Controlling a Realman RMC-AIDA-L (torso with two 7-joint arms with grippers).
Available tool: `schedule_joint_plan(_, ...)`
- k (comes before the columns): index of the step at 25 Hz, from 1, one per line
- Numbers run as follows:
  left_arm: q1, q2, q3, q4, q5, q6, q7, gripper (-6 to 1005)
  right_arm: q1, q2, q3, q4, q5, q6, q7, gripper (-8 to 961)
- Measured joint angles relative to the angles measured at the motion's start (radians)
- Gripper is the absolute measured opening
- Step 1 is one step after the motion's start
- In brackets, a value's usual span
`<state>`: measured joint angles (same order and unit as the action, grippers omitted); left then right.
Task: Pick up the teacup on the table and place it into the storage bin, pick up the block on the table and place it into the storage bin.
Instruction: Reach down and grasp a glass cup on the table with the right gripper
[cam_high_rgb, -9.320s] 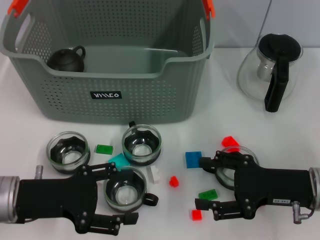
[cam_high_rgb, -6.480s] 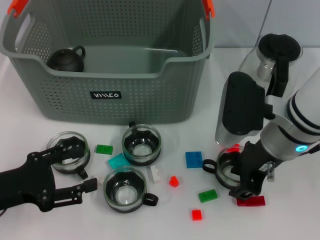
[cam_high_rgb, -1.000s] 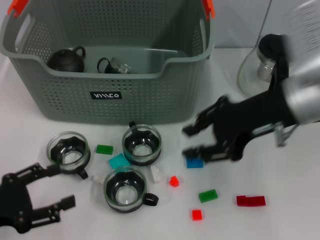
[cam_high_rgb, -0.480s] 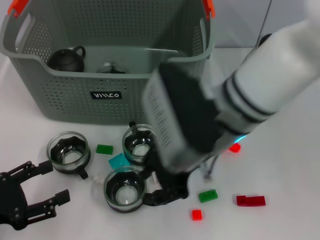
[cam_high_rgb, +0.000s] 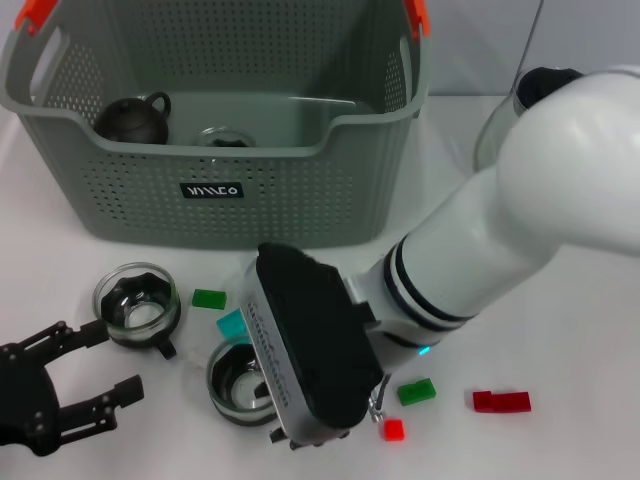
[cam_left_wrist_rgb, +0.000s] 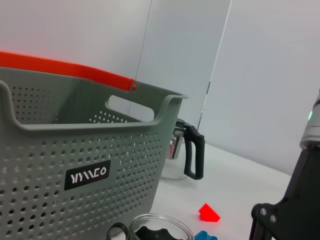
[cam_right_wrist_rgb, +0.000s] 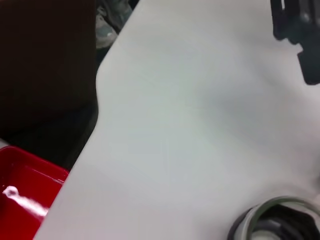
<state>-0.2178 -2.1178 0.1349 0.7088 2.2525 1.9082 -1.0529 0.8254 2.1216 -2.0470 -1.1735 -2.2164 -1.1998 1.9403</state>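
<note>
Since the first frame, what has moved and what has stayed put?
The teacup that stood at the table's right is gone; a glass teacup now lies in the storage bin beside the dark teapot. The right arm swung across low over the middle of the table, hiding the cup there. The left gripper pulled back, jaws open. The left teacup and green block stayed.

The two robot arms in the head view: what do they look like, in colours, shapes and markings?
The right arm is a thick, rounded white tube with black rings near the wrist and a small green light. It ends in a boxy black wrist block; its pincer is hidden under this block. The left pincer is matte black, with two flat, angular fingers joined by visible screws. No cables show.
</note>
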Motion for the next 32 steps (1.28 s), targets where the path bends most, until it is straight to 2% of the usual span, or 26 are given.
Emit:
schedule_joint_plan(8,-0.005,0.001,0.000,-0.010,0.003,-0.012,0.004,849,0.000,0.001,-0.022,0.028,0.007,0.061,0.012,444)
schedule_joint_plan(12,-0.003,0.000,0.000,-0.011,0.004,-0.019,0.003,849,0.025,0.002,-0.045,0.063,0.007,0.060,0.038,443)
schedule_joint_plan(21,-0.003,-0.001,0.000,-0.011,0.004,-0.022,0.002,849,0.042,0.000,-0.043,0.053,0.001,-0.033,0.090,443)
schedule_joint_plan(32,-0.008,-0.002,0.000,-0.012,0.004,-0.022,0.001,848,0.032,0.001,-0.061,0.079,0.001,0.054,0.088,443)
